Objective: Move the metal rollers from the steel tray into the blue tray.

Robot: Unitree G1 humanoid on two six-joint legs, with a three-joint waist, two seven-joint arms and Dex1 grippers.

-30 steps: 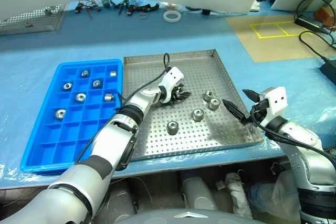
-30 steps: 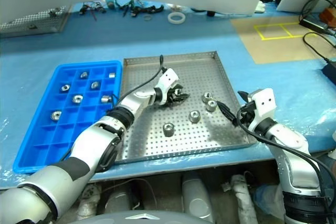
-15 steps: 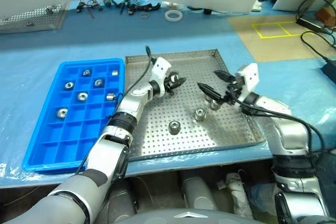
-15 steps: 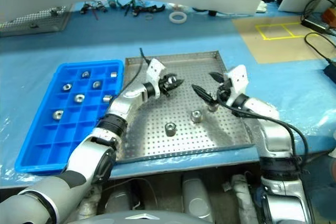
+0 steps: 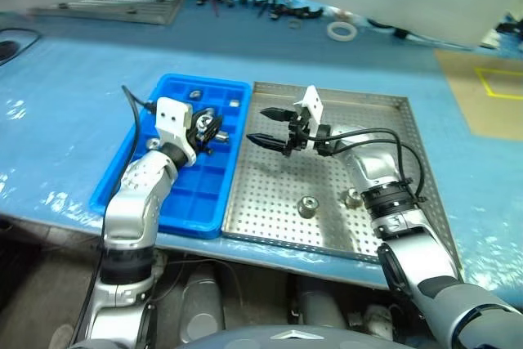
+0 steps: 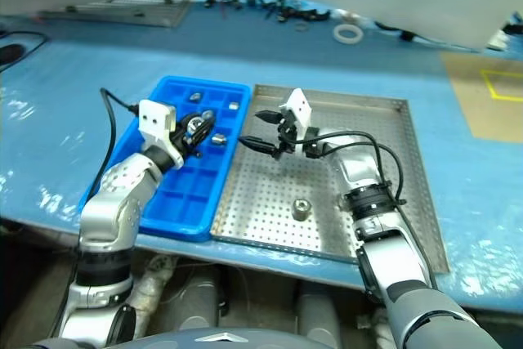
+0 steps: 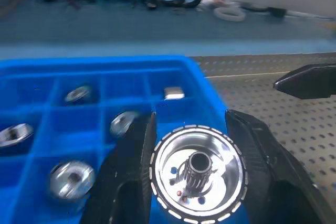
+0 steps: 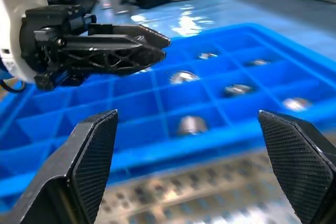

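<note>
My left gripper is shut on a metal roller and holds it level above the blue tray, near that tray's far right compartments. Several rollers lie in the blue tray's cells. The steel tray sits just right of it, and four rollers rest on its perforated floor. My right gripper stands open and empty over the steel tray's left edge. It points at the left gripper, which the right wrist view shows close ahead.
A white tape ring and a tangle of cables and small tools lie along the table's far edge. A grey perforated plate sits at the far left. Yellow floor marking shows at the right.
The camera has swung left. My left gripper has carried the roller from the steel tray over to the blue tray. My right gripper has crossed the steel tray to its left edge and stays open.
</note>
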